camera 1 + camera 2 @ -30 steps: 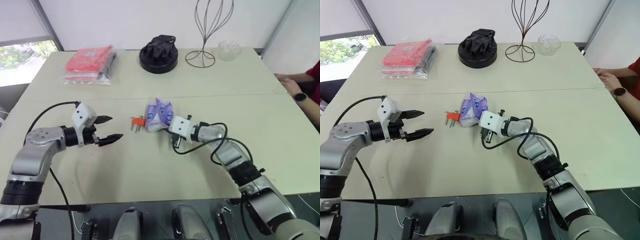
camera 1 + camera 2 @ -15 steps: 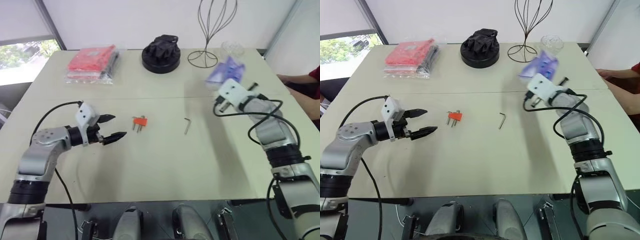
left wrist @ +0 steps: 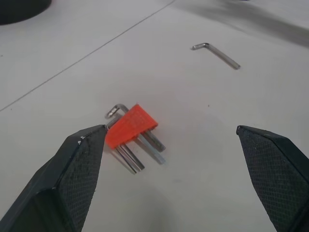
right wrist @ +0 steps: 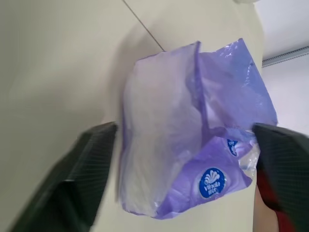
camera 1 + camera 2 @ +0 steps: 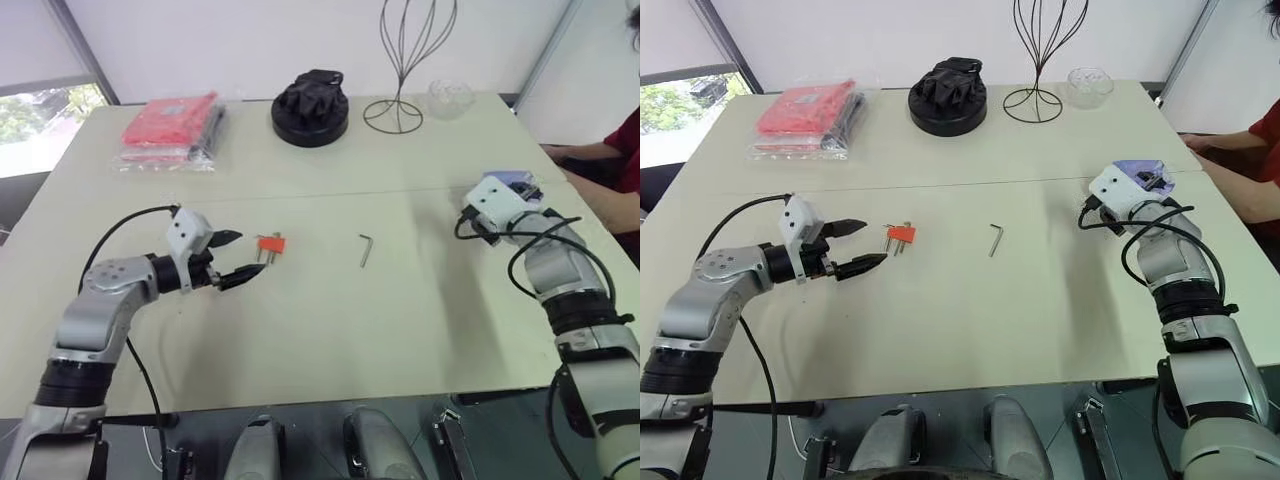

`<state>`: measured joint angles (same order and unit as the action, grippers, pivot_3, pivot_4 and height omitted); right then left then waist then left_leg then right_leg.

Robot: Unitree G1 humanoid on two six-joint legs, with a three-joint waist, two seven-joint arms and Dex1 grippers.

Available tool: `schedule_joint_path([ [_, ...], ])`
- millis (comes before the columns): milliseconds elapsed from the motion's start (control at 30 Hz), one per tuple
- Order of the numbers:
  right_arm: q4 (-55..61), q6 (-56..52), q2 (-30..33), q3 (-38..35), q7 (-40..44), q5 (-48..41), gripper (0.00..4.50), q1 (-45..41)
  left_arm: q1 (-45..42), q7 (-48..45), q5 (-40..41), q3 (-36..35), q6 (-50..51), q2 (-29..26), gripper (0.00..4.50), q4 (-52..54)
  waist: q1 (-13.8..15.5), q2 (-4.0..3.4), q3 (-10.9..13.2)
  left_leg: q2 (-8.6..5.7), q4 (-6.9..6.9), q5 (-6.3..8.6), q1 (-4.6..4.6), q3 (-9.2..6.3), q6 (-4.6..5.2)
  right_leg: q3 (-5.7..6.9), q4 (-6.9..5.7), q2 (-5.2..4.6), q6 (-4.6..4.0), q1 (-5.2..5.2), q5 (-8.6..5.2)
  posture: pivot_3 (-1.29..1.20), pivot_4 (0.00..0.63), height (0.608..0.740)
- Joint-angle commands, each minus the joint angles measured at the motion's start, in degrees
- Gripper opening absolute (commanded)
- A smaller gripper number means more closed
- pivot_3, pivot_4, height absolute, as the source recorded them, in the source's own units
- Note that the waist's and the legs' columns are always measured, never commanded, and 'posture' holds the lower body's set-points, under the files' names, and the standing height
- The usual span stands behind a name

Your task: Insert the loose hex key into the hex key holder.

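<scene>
Left tool (image 5: 236,257) spread beside orange hex key holder (image 5: 270,244), loose hex key (image 5: 365,250) apart.

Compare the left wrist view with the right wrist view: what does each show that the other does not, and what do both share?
Left wrist view alone: the orange hex key holder lying on the table between the open left claw's fingers, and the loose hex key lying apart from it, farther off.

Right wrist view alone: a purple plastic packet between the open right claw's fingers.

Shared: the pale table, with a thin seam line across it, and a pair of black fingers rising at the sides.
</scene>
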<state>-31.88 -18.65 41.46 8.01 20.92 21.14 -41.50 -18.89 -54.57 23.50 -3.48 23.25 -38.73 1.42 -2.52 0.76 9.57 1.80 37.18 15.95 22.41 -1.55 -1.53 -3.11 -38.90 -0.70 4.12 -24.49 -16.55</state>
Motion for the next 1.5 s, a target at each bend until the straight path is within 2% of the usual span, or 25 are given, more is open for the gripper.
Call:
schedule_joint_path([
  [33, 4.2, -1.34, 2.25, -1.15, 0.97, 0.47, 4.44, 0.26, -0.15, 0.08, 0.39, -1.58, -0.17, -0.92, 4.5, 2.04, 0.08, 0.0, 0.0, 0.0, 0.0, 0.0, 0.0, 0.0, 0.0, 0.0, 0.0, 0.0, 0.0, 0.0, 0.0, 0.0, 0.15, 0.74],
  [333, 29.82, -13.54, 7.9, -3.62, 14.64, -2.22, 4.44, 2.5, -3.16, 1.76, 1.11, -5.01, -0.42, -1.29, 4.5, -3.36, -0.01, -0.06, 0.03, -0.01, 0.01, 0.0, 0.01, -0.03, 0.0, 0.02, 0.0, 0.01, 0.0, 0.0, 0.0, 0.0, 0.15, 0.74],
  [433, 35.95, -20.9, 3.56, -6.13, 18.97, -9.54, 4.44, 0.53, -4.54, 2.79, 1.35, -6.46, -0.44, -1.01, 4.5, -5.34, -0.13, -0.05, 0.03, 0.01, 0.02, 0.01, -0.01, -0.04, 0.01, 0.02, 0.0, 0.04, 0.0, 0.0, 0.0, 0.0, 0.15, 0.74],
  [533, 37.65, -21.02, -5.85, -6.12, 21.31, -17.86, 4.44, -0.22, -5.99, 2.07, 2.07, -7.69, 0.18, -2.13, 4.5, -6.64, -0.19, -0.03, 0.01, 0.03, 0.02, 0.01, -0.02, -0.09, 0.01, 0.03, -0.02, 0.08, 0.0, 0.0, 0.0, 0.0, 0.15, 0.74],
  [733, 25.36, -6.07, -19.16, 0.12, 23.09, -22.49, 4.44, 1.0, -6.7, -4.66, -1.91, -5.46, -4.74, -7.97, 4.5, -11.28, 0.05, -0.02, 0.02, -0.03, 0.05, 0.0, 0.04, -0.11, 0.0, 0.13, -0.07, -0.06, 0.0, 0.0, 0.0, 0.0, 0.15, 0.74],
  [800, 21.12, -2.95, -21.81, 0.98, 23.71, -23.0, 4.44, 0.2, -6.65, -6.47, -2.39, -4.94, -5.66, -9.36, 4.5, -12.21, -0.01, -0.03, 0.03, -0.04, 0.05, 0.0, 0.03, -0.08, 0.0, 0.12, -0.06, -0.05, 0.01, 0.0, 0.0, 0.0, 0.15, 0.74],
  [933, 2.09, 8.88, -29.12, 5.41, 22.87, -19.85, 4.44, -5.87, -6.65, -8.17, -3.06, -5.21, -6.11, -11.44, 4.5, -12.65, -0.14, -0.01, 0.05, -0.02, 0.05, -0.01, 0.03, -0.08, -0.01, 0.14, -0.07, -0.03, 0.01, -0.01, 0.0, 0.0, 0.15, 0.74],
  [1167, -18.3, 20.22, -35.13, 6.24, 22.37, -18.08, 4.44, -12.82, -2.31, -5.74, -1.75, -6.49, -3.77, -9.84, 4.5, -7.18, -0.24, -0.01, 0.05, 0.02, 0.0, -0.01, 0.02, -0.09, -0.02, 0.13, -0.13, -0.07, 0.0, -0.06, 0.0, 0.0, 0.15, 0.74],
  [1500, -34.43, 27.76, -39.79, 4.99, 20.91, -16.2, 4.44, -17.88, 1.04, -1.56, -0.62, -7.12, -1.55, -7.49, 4.5, -2.69, -1.0, -0.01, 0.02, 0.04, 0.0, -0.01, -0.02, -0.15, -0.03, 0.12, -0.2, -0.1, 0.0, -0.06, 0.01, 0.0, 0.15, 0.74],
])
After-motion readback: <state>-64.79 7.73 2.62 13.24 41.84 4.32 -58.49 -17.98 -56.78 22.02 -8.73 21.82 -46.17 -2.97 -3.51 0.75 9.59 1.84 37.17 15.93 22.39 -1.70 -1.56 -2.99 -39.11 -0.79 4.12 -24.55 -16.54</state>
